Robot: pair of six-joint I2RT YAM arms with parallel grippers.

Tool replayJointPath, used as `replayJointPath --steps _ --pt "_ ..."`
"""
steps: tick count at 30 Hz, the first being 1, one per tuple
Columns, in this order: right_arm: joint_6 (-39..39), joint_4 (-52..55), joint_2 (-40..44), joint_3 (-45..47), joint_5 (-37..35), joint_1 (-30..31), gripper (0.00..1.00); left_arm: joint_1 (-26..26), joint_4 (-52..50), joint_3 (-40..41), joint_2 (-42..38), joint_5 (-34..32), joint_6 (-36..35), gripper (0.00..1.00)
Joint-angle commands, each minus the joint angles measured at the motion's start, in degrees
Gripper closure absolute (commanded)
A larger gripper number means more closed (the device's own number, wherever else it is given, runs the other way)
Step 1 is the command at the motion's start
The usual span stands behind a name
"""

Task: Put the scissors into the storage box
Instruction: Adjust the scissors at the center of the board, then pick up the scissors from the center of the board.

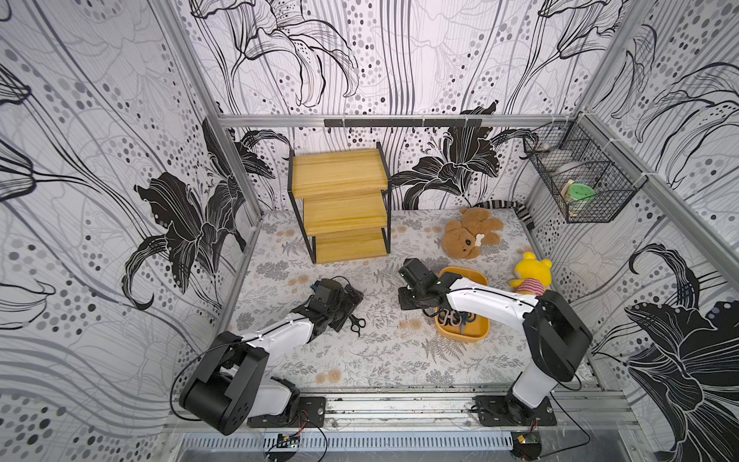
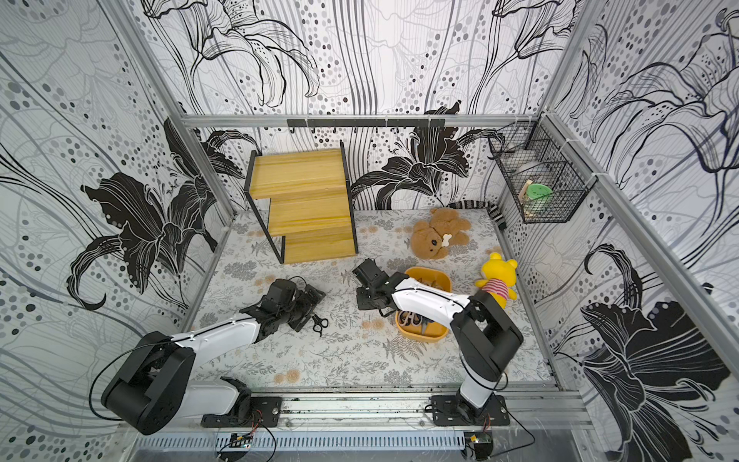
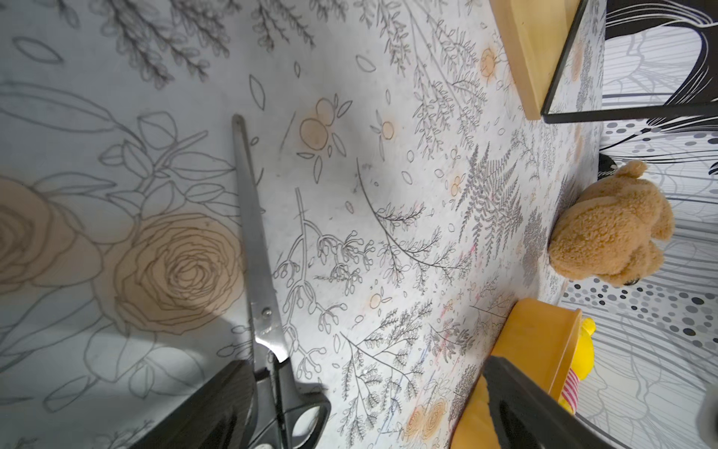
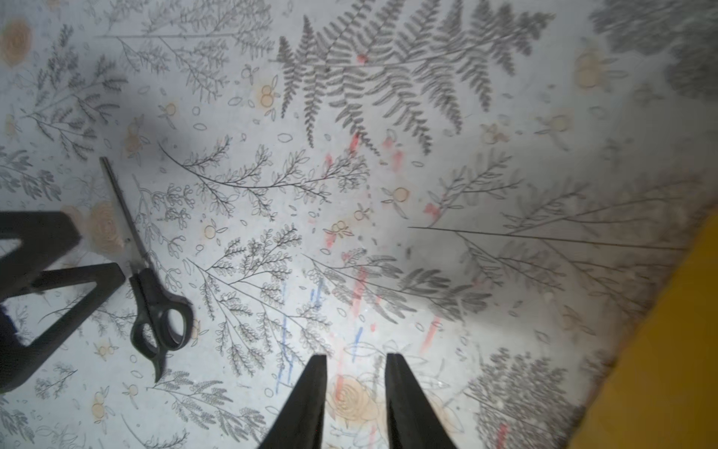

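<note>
One pair of black-handled scissors (image 1: 357, 323) (image 2: 320, 323) (image 3: 252, 241) (image 4: 155, 303) lies flat on the table, blades shut. My left gripper (image 1: 352, 310) (image 3: 365, 363) is low over the handles with its jaws wide open. The handles lie close to one of its fingers (image 3: 217, 404), and the other finger is far off. The orange storage box (image 1: 480, 336) (image 2: 436, 336) (image 3: 536, 342) (image 4: 660, 369) holds more scissors (image 1: 456, 320) and is partly hidden under my right arm. My right gripper (image 1: 406, 300) (image 4: 355, 359) hovers over bare table beside the box. Its jaws are narrowly apart and hold nothing.
A tiered wooden shelf (image 1: 344, 200) stands at the back. A brown teddy (image 1: 470, 232) lies behind the box and a yellow bear (image 1: 532, 276) sits to its right. A black wire basket (image 1: 580, 180) hangs on the right wall.
</note>
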State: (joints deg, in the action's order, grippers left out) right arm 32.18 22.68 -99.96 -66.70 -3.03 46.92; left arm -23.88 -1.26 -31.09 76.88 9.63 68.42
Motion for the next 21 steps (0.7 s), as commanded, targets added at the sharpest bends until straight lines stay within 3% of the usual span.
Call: replayJointPath --steps 1,13,21 --pt "-2.82 2.14 -4.0 -4.43 1.8 2.89 0.71 1.05 -5.09 -2.83 -2.04 -2.67 -2.65 0.03" --pt "0.38 12.07 -19.56 -25.12 0.85 10.45 0.77 16.51 -10.96 1.78 -12.11 -3.79 -7.06 0.03" --pt "3.15 16.33 -22.16 -27.85 -1.0 12.47 0.79 21.5 -11.96 2.26 -14.2 -3.4 -8.96 0.03"
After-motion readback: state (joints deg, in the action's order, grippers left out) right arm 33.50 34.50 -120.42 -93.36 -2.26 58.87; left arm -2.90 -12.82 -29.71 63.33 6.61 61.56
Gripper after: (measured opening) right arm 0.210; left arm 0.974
